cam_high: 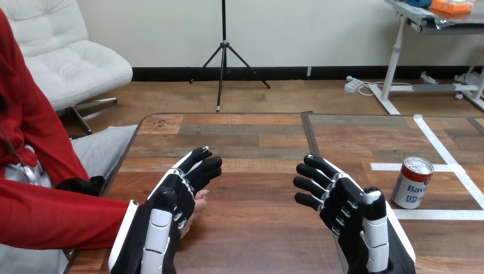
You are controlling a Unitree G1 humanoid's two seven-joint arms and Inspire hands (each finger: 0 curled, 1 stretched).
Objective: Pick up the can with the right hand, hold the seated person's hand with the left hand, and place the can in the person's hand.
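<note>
Wooden planks in mixed browns make up the table (257,128), its surface matte and streaked with grain. A dark seam (309,142) is seen running from twelve o'clock toward six o'clock through its middle. White tape (439,214) is laid in flat strips over the table's right part, at about three o'clock of the view.

The can (412,182) is stood upright there. It is a short cylinder with a red and white printed wall and a dull silver top. It is set between two crosswise tape strips and is touched by nothing.

The right hand (342,201) is seen at about five o'clock of the view, black with smooth white shells on its back. Its fingers are spread apart and loosely bent, pointed toward ten o'clock, and nothing is held in them. From this hand the can is found between two and three o'clock, near but clearly apart, on the side away from the fingers.

The left hand (177,188), of the same build, is seen at about seven o'clock of the view. Its fingers are stretched nearly straight and kept close together, pointed toward one o'clock. It is laid over the person's hand (200,198), of which a small part is shown at its right edge. The thumb is not closed round that hand. A red sleeve (57,212) is seen reaching in from nine o'clock. From the left hand the can lies at three o'clock, well apart, with the right hand between them.
</note>
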